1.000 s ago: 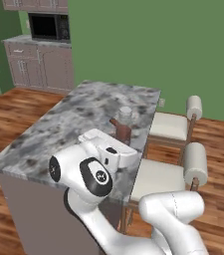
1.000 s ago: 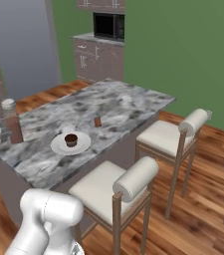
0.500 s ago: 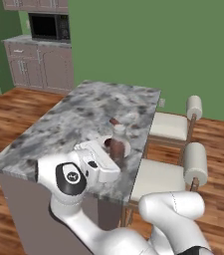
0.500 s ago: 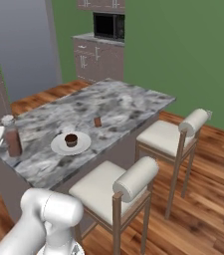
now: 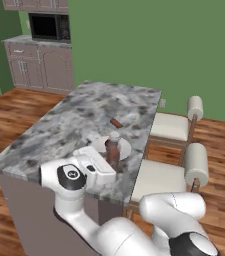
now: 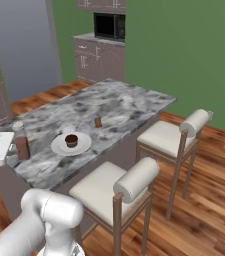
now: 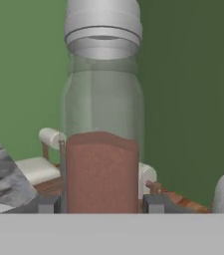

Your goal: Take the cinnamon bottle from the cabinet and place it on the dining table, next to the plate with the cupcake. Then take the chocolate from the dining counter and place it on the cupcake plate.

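We find the gripper [image 7: 102, 203] clamped on the cinnamon bottle [image 7: 102, 124]: in the hand view the two dark tips sit tight against either side of the glass at its base, bottle upright, grey cap on top.

Change vs. a sec ago: the arm has carried the bottle in toward the near end of the dining table [image 5: 79, 120]. In the left base view the cinnamon bottle [image 5: 113, 149] now stands in front of the plate [image 5: 123, 147], where earlier it was further along the top and higher in frame. In the right base view the bottle [image 6: 21, 144] has come in from the far left edge and now sits over the marble, near the plate [image 6: 59, 146] with the cupcake [image 6: 71, 140], but w/ a clear gap between them. Plate, cupcake and chocolate [image 6: 98, 122] have not shifted.

The bottle base is not touching the stone; it is held well above the surface.

Assessment: transport leg approx. complete, placement beside the plate is the step in hand. Release not yet done. The chocolate [image 5: 116, 122] lies untouched past the plate, so the second half of the task is wholly outstanding. Risk: bottle is tall and narrow, so an uneven set-down or release could tip it.
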{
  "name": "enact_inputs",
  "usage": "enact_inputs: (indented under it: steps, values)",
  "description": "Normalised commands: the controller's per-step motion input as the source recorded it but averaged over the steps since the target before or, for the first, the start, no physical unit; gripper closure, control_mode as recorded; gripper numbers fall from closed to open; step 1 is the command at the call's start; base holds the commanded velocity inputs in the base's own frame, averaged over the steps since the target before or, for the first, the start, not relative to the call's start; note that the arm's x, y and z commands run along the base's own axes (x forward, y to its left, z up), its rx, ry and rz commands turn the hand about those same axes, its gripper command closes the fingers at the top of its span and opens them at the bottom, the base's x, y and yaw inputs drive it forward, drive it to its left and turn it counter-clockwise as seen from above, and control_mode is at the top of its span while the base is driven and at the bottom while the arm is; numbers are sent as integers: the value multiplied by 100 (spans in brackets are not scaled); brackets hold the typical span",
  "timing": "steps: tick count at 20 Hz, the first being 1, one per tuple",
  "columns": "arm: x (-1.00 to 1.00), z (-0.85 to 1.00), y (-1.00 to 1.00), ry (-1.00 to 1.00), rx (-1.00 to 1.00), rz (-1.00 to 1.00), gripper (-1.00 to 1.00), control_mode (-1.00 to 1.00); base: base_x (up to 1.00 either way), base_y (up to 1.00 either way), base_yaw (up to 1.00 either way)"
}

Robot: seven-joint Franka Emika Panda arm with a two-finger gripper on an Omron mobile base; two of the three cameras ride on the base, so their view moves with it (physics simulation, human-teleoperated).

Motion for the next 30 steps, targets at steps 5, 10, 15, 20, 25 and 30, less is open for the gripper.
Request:
enact_inputs:
  steps: [5,10,15,20,25,30]
  values:
    - [42,-34,27,3,-8,10,100,-100,0,0,0]
    - [46,-32,27,9,1,5,100,-100,0,0,0]
    - [42,-25,18,0,1,1,100,-100,0,0,0]
    - [38,-27,5,-3,0,0,100,-100,0,0,0]
    - [43,-32,1,0,0,0,100,-100,0,0,0]
    - [40,-28,0,0,0,0,100,-100,0,0,0]
